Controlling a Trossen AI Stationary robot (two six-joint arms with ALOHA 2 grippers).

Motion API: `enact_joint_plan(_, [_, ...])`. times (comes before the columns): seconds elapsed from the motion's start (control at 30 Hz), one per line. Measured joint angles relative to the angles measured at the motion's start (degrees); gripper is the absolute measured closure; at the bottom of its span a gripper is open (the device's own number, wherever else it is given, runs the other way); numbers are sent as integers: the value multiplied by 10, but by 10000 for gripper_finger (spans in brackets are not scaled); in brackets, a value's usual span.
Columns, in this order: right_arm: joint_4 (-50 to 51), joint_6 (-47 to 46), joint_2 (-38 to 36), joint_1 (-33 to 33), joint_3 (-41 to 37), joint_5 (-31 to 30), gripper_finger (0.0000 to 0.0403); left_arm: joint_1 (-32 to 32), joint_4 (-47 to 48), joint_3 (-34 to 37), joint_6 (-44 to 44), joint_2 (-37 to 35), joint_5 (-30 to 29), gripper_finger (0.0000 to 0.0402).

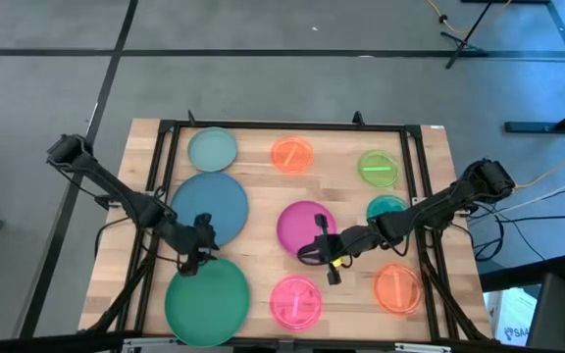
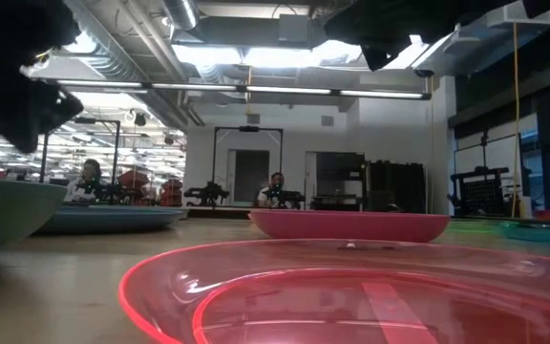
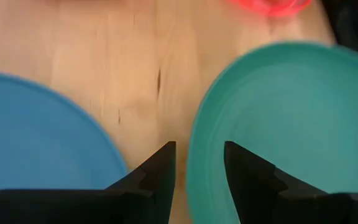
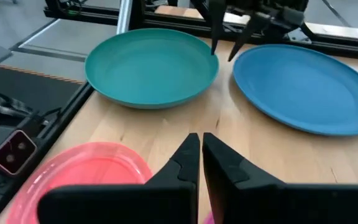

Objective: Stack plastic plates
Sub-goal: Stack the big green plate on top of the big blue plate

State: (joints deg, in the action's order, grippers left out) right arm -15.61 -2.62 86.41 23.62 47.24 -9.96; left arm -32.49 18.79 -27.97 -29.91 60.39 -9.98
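Several round plates lie flat on the wooden table. A large green plate (image 1: 207, 299) is at the near left, with a large blue plate (image 1: 209, 204) behind it. A magenta plate (image 1: 305, 226) is in the middle, and a pink plate (image 1: 295, 301) is at the near edge. My left gripper (image 3: 199, 167) is open and points down between the blue and green plates. Its fingers stand on either side of the green plate's far rim (image 3: 194, 155), a little above it. It also shows in the right wrist view (image 4: 224, 48). My right gripper (image 4: 201, 155) is shut and empty above the magenta plate's near right rim (image 1: 324, 253).
Other plates lie around: pale blue (image 1: 212, 149), orange (image 1: 291, 154) and lime (image 1: 379, 168) at the far side, small teal (image 1: 387, 208) at the right, orange (image 1: 397, 288) at the near right. A black frame (image 1: 282, 126) borders the table. People sit in the room beyond (image 2: 277, 186).
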Motion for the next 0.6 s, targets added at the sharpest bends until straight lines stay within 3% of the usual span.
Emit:
enact_joint_plan(0.3, [-5,0,0,0,0,5,389,1,1,0,-1,79,1,273])
enact_joint_plan(0.6, [-5,0,0,0,0,5,389,1,-9,0,-1,115,53,286])
